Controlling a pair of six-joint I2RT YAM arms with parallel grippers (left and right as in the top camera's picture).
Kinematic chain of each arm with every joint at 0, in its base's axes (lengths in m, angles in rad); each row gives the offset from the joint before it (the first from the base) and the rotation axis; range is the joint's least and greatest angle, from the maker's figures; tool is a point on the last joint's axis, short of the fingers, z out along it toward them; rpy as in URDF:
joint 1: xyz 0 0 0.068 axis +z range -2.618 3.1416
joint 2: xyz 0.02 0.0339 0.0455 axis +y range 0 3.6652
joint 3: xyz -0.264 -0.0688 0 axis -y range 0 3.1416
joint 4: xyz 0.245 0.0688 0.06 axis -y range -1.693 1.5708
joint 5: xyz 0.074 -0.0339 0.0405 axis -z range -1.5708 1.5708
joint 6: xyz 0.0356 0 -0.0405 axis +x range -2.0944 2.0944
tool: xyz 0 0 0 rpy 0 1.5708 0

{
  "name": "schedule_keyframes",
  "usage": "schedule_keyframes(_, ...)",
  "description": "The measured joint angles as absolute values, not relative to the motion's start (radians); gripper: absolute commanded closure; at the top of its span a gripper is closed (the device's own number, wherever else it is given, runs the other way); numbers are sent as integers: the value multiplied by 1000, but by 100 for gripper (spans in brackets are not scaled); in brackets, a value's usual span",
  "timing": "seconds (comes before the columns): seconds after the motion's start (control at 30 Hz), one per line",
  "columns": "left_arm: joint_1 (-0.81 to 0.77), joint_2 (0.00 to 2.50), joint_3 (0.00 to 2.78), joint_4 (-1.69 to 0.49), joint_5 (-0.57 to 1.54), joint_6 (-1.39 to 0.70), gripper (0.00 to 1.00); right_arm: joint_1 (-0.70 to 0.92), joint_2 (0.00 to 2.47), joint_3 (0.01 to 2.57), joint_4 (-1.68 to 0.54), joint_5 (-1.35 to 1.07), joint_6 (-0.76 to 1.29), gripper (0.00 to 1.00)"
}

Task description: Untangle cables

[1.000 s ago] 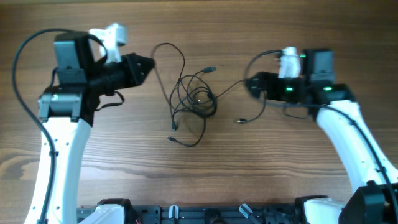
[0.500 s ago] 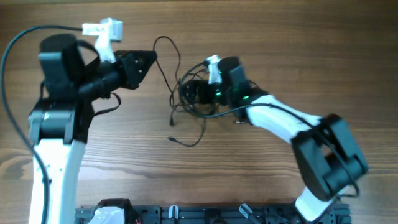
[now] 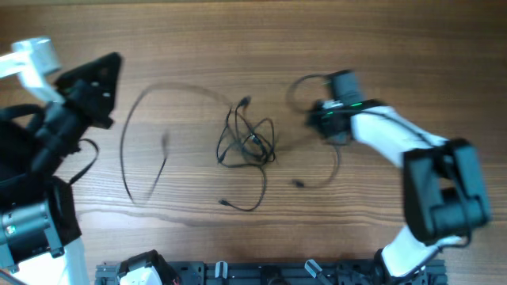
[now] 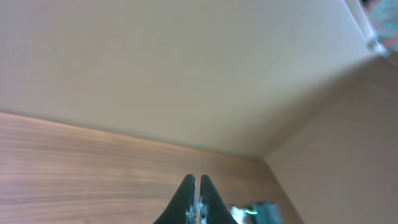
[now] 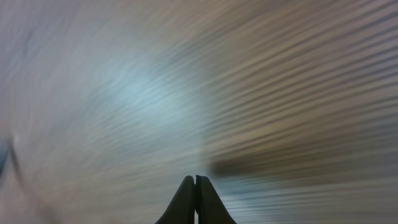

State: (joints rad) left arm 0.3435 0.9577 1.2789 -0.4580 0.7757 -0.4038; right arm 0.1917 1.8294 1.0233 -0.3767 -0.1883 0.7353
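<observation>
**Claw status: strand separation in hand**

Both clenched. Left claw [image 3: 109,70] is raised at far left. Right claw [image 3: 317,119] sits just right of the cables [image 3: 249,142], clumped mid counter [image 3: 380,47]. Blur possibly hides a gripped strand. Next: draw one strand outward without dragging the clump.

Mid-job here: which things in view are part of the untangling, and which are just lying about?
Part of the job:
- knotted clump of cables
- cable strand on the left, still joined to the clump
- loose cable by the right tool

Not part of it:
- wooden table
- black rail at its near edge
</observation>
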Motion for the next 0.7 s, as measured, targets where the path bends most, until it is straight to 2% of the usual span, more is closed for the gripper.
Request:
schedule_keyframes(0.13, 437, 980, 1279, -458, 776, -411, 96, -6, 1729, 1023, -460, -167, 634, 94)
schedule_keyframes(0.17, 448, 989, 1279, -458, 776, -411, 96, -39, 1703, 1023, -472, -164, 607, 89)
schedule_keyframes(0.23, 465, 1018, 1279, -458, 776, -415, 90, -93, 1651, 1023, -494, -180, 555, 64)
schedule_keyframes(0.27, 468, 1042, 1279, -463, 776, -418, 79, -123, 1612, 1023, -514, -210, 500, 53)
schedule_keyframes(0.3, 467, 1066, 1279, -470, 777, -429, 61, -135, 1584, 1023, -526, -244, 458, 45)
schedule_keyframes(0.33, 462, 1094, 1279, -484, 777, -439, 50, -136, 1560, 1024, -541, -279, 413, 42)
schedule_keyframes(0.37, 456, 1122, 1279, -502, 776, -451, 42, -128, 1544, 1024, -558, -311, 377, 39)
schedule_keyframes(0.43, 436, 1175, 1280, -545, 776, -474, 36, -98, 1534, 1024, -591, -350, 335, 35)
schedule_keyframes(0.53, 375, 1267, 1281, -631, 772, -506, 44, -45, 1534, 1023, -618, -386, 311, 34)
schedule_keyframes(0.6, 316, 1345, 1282, -684, 757, -518, 40, -10, 1534, 1023, -613, -401, 313, 34)
schedule_keyframes(0.7, 216, 1460, 1282, -746, 686, -574, 41, 40, 1534, 1023, -595, -411, 316, 31)
